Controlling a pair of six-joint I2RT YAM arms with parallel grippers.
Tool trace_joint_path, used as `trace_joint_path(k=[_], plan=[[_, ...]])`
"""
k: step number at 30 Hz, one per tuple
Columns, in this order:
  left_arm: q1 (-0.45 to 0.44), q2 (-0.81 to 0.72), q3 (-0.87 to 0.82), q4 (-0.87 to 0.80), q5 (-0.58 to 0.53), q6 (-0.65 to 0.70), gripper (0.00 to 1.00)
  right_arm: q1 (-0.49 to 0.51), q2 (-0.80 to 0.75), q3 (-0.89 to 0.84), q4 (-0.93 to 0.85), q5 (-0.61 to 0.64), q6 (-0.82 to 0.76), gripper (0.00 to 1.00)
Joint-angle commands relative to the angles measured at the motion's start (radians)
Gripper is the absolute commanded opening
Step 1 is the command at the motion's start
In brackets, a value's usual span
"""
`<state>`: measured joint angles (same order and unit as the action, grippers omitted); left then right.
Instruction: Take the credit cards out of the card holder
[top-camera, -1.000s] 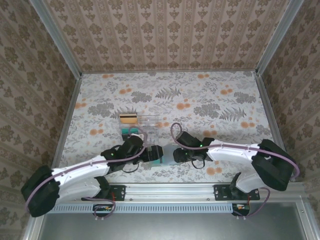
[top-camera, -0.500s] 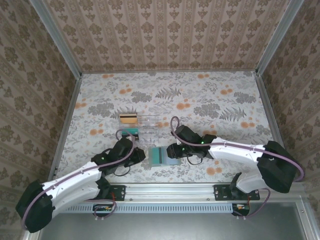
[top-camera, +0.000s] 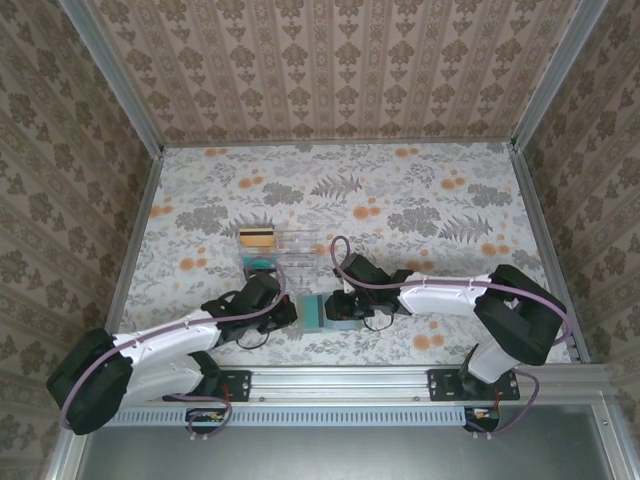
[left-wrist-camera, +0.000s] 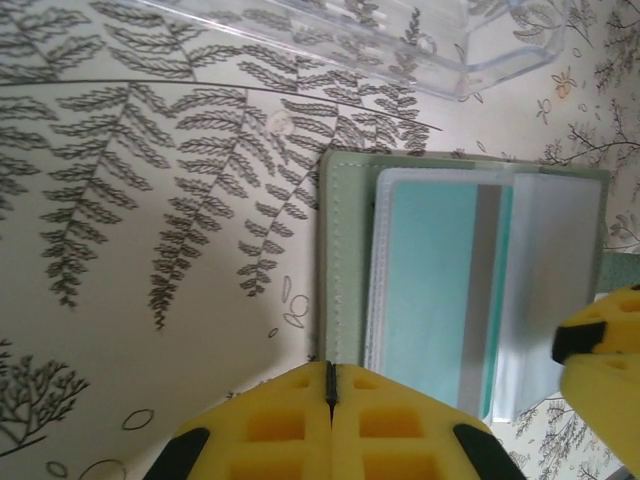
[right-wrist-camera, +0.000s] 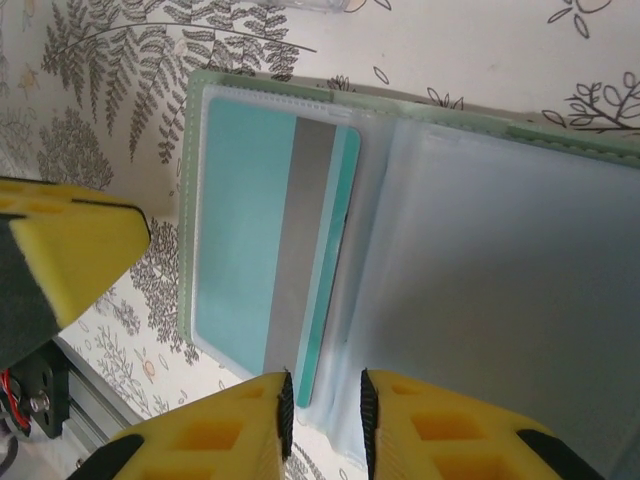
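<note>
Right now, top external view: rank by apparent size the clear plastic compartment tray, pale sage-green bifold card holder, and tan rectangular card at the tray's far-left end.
1. clear plastic compartment tray
2. pale sage-green bifold card holder, partly covered
3. tan rectangular card

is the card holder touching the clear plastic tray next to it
Apart. The left wrist view shows a strip of bare table cover running between the card holder and the near wall of the clear tray.

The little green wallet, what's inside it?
Inside the wallet you can see a teal card with a grey stripe. Anything behind that card is covered.
</note>
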<state>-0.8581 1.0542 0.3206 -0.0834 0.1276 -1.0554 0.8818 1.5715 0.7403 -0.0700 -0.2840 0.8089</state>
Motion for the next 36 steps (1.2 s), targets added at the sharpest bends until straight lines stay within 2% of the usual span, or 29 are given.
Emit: trace_joint_path(k=[1, 24, 36], plan=[[-0.016, 0.009, 0.026, 0.023, -0.005, -0.001, 0.04, -0.007, 0.031, 0.028, 0.032, -0.036, 0.039, 0.27], [-0.067, 0.079, 0.025, 0.042, -0.024, -0.024, 0.04, -0.013, 0.103, 0.044, 0.070, -0.073, 0.085, 0.30], [-0.079, 0.090, 0.029, 0.047, -0.022, -0.028, 0.04, -0.015, 0.130, 0.056, 0.073, -0.089, 0.091, 0.27]])
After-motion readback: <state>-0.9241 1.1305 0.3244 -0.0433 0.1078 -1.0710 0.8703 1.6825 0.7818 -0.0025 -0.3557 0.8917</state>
